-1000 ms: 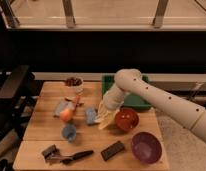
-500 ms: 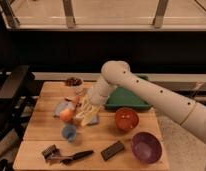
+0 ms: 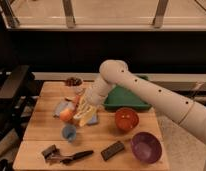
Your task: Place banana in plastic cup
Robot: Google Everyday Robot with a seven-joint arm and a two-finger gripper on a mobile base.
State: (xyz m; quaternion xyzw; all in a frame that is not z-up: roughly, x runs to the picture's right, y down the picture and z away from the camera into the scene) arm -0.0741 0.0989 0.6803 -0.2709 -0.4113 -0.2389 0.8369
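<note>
My gripper (image 3: 85,106) hangs at the end of the white arm that reaches in from the right, over the left middle of the wooden table (image 3: 36,127). It is shut on the banana (image 3: 82,116), a pale yellow bunch that dangles below the fingers. The plastic cup (image 3: 69,132), small and light blue, stands on the table just below and left of the banana, apart from it. A round orange fruit (image 3: 66,115) lies right beside the banana on its left.
An orange bowl (image 3: 126,119) and a purple bowl (image 3: 146,147) stand to the right, with a green tray (image 3: 127,99) behind them. A dark bar (image 3: 112,150) and a black-handled tool (image 3: 71,156) lie near the front edge. A small dish (image 3: 72,81) sits at the back.
The arm has swung left from beside the orange bowl, carrying the banana with it to a spot above and right of the blue cup. Nothing else moved.
</note>
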